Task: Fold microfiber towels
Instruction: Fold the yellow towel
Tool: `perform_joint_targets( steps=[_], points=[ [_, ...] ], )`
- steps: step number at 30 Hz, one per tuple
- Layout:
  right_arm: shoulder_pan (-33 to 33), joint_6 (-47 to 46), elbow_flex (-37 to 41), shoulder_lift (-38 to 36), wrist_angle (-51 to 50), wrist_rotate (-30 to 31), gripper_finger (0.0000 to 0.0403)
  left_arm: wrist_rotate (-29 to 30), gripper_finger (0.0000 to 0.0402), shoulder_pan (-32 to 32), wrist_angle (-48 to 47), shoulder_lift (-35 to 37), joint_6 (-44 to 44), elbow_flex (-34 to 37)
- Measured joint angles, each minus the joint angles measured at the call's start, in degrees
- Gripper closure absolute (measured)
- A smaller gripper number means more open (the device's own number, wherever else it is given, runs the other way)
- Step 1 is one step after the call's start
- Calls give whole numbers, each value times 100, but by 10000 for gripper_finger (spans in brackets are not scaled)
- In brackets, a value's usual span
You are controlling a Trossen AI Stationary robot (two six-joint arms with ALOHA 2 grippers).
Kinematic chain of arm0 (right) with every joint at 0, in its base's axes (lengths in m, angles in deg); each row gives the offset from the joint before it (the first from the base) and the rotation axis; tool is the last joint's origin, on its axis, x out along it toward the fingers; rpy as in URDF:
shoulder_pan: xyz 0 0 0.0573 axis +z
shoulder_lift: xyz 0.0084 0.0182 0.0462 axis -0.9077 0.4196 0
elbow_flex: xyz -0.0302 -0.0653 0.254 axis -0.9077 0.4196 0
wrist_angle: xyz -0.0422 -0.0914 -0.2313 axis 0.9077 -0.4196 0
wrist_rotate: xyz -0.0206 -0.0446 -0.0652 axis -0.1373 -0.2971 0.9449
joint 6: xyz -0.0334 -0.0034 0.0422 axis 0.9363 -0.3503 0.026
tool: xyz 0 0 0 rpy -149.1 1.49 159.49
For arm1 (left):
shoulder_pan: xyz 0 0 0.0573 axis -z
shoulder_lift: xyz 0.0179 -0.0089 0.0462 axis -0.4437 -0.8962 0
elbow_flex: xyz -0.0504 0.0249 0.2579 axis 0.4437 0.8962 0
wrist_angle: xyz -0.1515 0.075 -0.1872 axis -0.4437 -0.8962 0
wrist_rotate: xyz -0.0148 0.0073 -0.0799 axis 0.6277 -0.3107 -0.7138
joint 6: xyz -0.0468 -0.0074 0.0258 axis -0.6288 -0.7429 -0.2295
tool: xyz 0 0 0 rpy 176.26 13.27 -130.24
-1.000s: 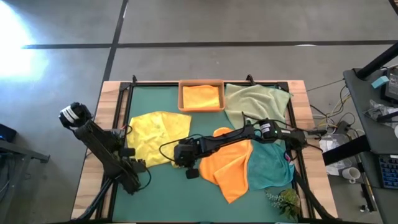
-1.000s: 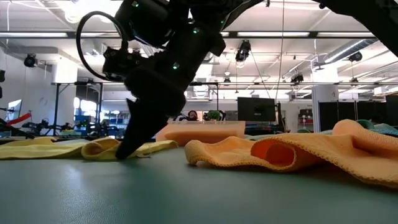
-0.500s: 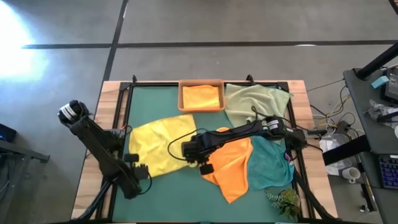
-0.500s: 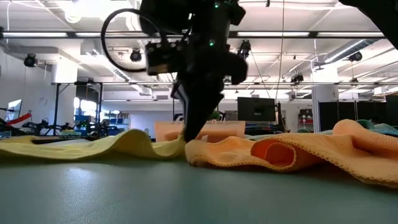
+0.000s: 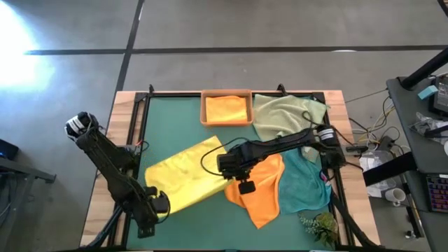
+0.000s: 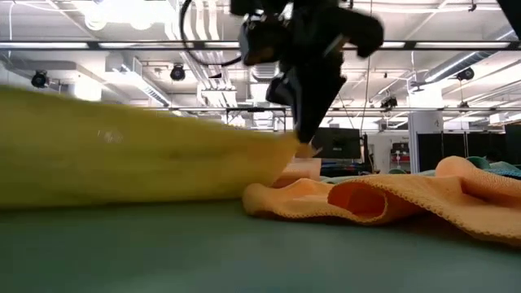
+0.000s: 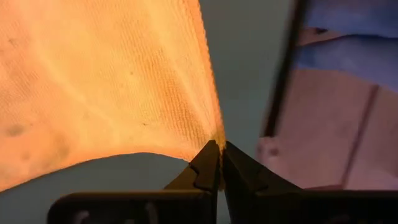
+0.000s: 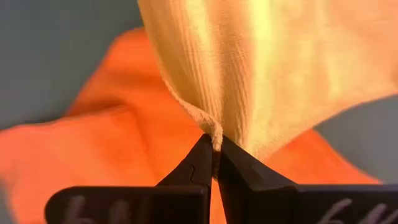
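End effectors, left [image 5: 155, 204] and right [image 5: 231, 170] (both arms outstretched), pinch adjacent corners of yellow towel [image 5: 183, 173].

Yellow towel [image 5: 183, 173], orange towel [image 5: 260, 190], teal towel [image 5: 304, 183]

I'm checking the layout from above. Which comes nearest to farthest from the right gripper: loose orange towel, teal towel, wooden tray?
From the right gripper, shut on the yellow towel:
1. Loose orange towel, right beside it.
2. Teal towel, beyond that, toward the right edge.
3. Wooden tray, at the far edge.
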Motion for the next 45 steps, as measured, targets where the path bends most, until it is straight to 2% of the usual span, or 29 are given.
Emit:
perform_joint_targets(
  steps=[7, 13, 18, 26, 35, 45],
  points=[
    [-39, -305, 186, -451, 719, -22, 394, 117, 401, -27, -240, 7, 6, -75],
    [-389, -763, 251, -277, 1620, 155, 394, 290, 401, -218, -1445, -2, -240, 160],
    [-663, -1232, 347, -147, 1654, 621, 394, 317, 401, -468, -1660, 2, -318, 403],
    [-995, -1525, 367, 191, 2267, 702, 394, 338, 401, -790, -1680, 0, -833, 699],
    [-1104, -1632, 391, 214, 2262, 1088, 394, 444, 401, -802, -1781, 37, -1349, 704],
    [-1314, -1570, 332, 207, 2273, 1361, 394, 693, 401, -802, -2729, 186, -2100, 704]
  ],
)
